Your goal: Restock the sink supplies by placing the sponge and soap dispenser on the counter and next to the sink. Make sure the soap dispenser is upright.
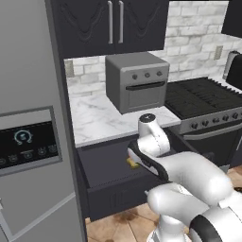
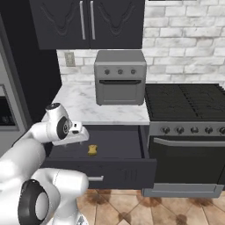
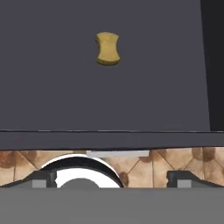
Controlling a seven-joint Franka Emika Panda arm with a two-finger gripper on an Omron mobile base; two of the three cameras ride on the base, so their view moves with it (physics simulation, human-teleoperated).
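Small yellow waisted sponge lies flat on the floor of the open dark drawer, not yet picked. Gripper is held above the drawer front, jaws wide, nothing held. Both placements are judged outstanding. White grey-veined marble counter carries a grey toaster oven; black stove alongside.

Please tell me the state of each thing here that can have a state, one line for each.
Dark drawer under the white marble counter: pulled open.
Small yellow sponge: lying on the drawer floor, not held.
End effector: open, above the drawer, apart from the sponge.
Grey toaster oven: door shut.
Dark upper cabinet doors: shut.
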